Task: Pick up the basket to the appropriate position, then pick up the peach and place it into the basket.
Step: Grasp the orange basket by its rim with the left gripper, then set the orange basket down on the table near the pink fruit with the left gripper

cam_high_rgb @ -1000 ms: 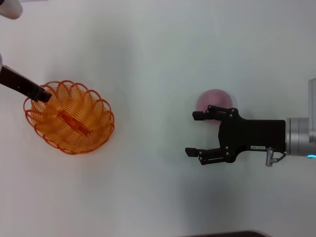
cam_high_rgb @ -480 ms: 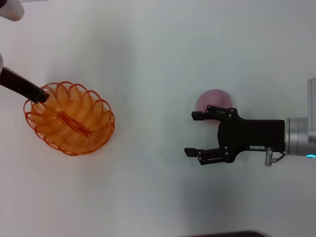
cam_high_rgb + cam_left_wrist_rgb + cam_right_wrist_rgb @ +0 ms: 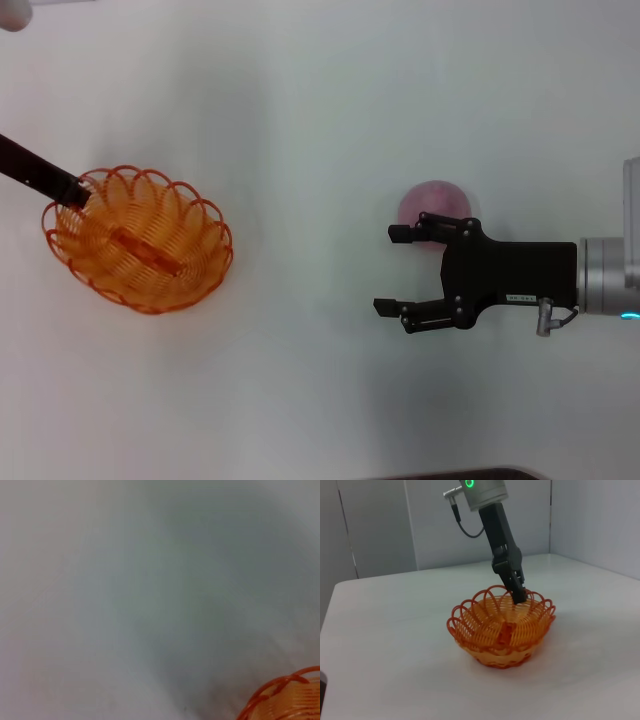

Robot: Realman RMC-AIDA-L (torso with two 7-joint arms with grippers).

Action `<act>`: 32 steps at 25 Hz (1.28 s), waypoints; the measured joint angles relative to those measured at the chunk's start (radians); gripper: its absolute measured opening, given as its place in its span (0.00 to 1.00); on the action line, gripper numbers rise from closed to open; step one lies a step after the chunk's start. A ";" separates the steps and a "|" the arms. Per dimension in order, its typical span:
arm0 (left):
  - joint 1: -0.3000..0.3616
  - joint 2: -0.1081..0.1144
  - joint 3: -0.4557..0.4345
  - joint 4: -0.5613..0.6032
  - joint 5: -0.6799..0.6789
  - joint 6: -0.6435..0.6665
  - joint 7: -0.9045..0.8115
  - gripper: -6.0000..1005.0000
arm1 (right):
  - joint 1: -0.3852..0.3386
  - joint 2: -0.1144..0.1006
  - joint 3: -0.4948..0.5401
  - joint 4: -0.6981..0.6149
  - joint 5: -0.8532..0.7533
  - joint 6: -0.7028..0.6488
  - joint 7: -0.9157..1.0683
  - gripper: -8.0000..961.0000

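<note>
Your left gripper (image 3: 75, 193) is clamped on the scalloped rim of the basket (image 3: 138, 240), which sits on the white table (image 3: 300, 120) at your left. Your right gripper (image 3: 398, 270) hangs with its jaws spread wide and empty, its upper finger just beside the peach (image 3: 433, 201), well apart from the basket.

White table (image 3: 300, 120) filling the head view, pale grey panelled wall (image 3: 380, 525) seen only in the right wrist view, dark strip (image 3: 450, 474) at the near edge
</note>
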 joint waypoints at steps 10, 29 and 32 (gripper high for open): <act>-0.062 0.045 -0.195 -0.009 -0.007 0.189 -0.072 0.10 | 0.011 0.000 0.000 0.010 0.000 0.000 0.000 0.98; 0.008 0.069 -0.492 -0.076 -0.190 0.290 -0.146 0.07 | 0.012 0.000 0.000 0.026 -0.001 0.000 0.000 0.98; 0.045 0.032 -0.494 -0.044 -0.214 0.267 -0.154 0.07 | 0.012 0.000 -0.001 0.026 -0.001 0.000 0.000 0.98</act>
